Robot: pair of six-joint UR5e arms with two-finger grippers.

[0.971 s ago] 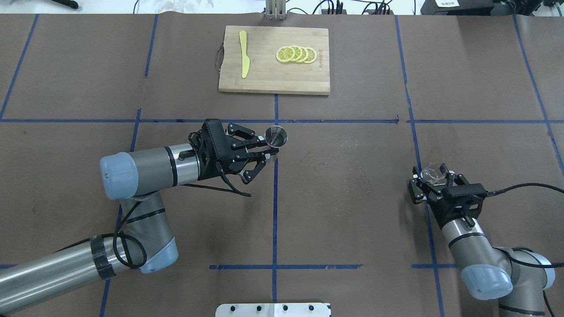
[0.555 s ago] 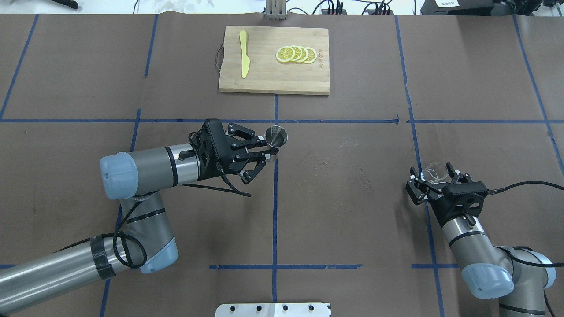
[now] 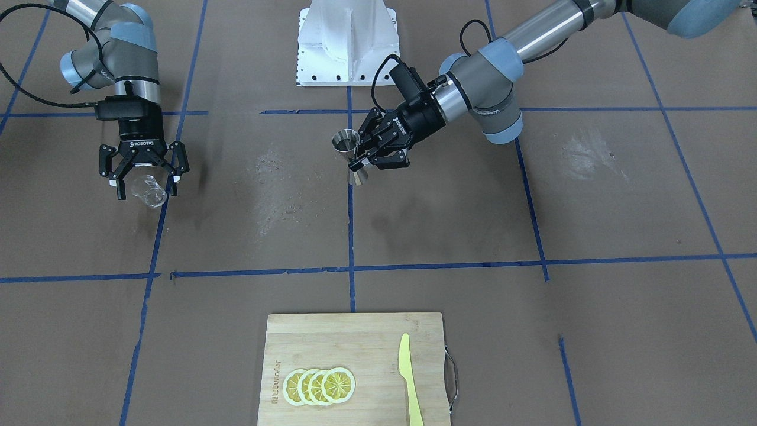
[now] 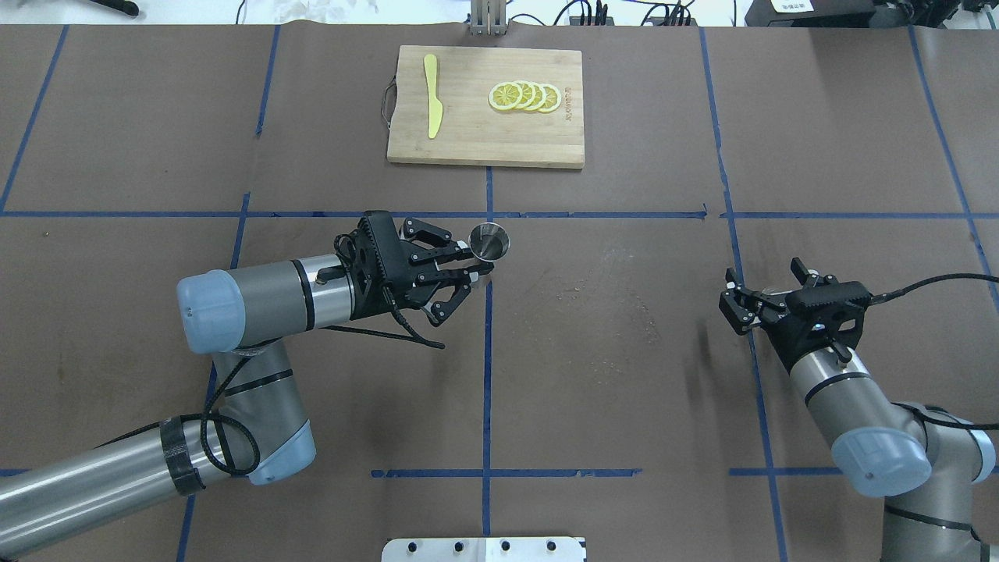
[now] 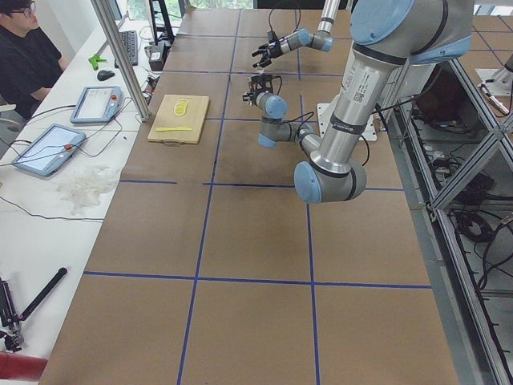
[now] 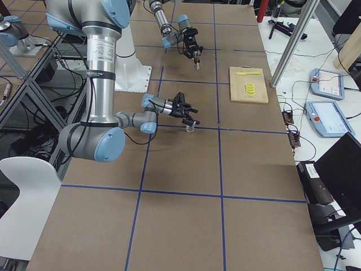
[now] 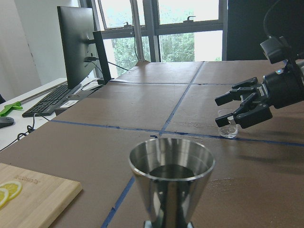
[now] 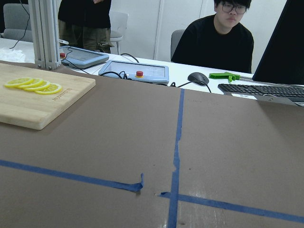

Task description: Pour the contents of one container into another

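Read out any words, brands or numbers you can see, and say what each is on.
"ROBOTIQ": on the right gripper, on its black body.
Engraved mark on the cutting board: too blurred to read.
Lettering on the left arm, at its elbow: too small to read.

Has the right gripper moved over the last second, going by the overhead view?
Yes. The right gripper has shifted up the view, away from the robot, closing on the horizontal blue tape line ahead of it.
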